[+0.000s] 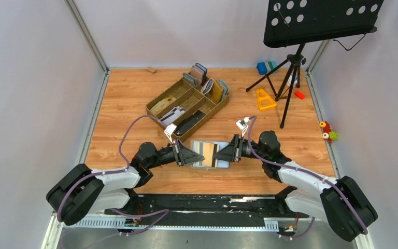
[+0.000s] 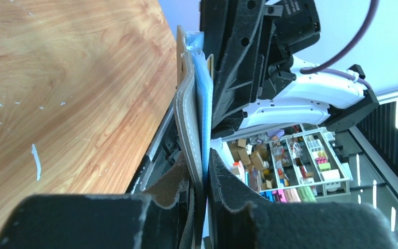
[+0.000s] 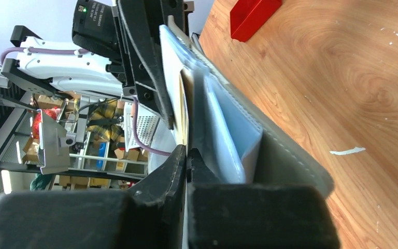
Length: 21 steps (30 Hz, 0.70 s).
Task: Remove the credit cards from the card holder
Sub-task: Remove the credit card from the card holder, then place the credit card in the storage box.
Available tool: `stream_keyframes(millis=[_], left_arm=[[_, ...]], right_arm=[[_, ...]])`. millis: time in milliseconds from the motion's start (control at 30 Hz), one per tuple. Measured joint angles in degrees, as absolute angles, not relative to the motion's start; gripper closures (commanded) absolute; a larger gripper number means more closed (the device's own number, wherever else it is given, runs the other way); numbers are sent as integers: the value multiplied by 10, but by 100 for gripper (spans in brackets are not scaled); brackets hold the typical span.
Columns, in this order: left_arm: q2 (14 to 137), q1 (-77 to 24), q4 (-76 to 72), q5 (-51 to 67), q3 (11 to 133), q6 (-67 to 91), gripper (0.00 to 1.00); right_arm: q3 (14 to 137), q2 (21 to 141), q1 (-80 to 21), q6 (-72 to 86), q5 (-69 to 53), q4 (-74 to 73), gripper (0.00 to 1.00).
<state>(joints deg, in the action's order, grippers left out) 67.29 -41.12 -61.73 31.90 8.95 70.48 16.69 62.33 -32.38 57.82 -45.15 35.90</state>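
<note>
Top external — left hand [image 1: 199,155] grips card holder [image 1: 211,153].

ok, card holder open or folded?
Spread open: card holder is held flat between left pincer and right pincer, inner face and cards facing up.

A robotics lab test cell: a wooden table [image 1: 134,93] walled by plain white panels [image 1: 31,78] on aluminium posts [image 1: 86,33], left arm [image 1: 111,179] and right arm [image 1: 306,179] bolted at its edge, stocked storage shelves [image 2: 300,155] beyond.
</note>
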Motion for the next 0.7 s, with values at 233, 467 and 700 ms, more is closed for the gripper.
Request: stream_keyframes(millis=[233, 467, 700], left_arm=[[561, -312, -395, 338, 133, 637, 100], [469, -154, -33, 287, 330, 454, 100], [475, -94, 180, 194, 404, 339, 100]], right_arm=[[189, 600, -292, 561, -423, 283, 100], [315, 626, -271, 481, -323, 109, 100], [514, 822, -310, 469, -255, 87, 100]])
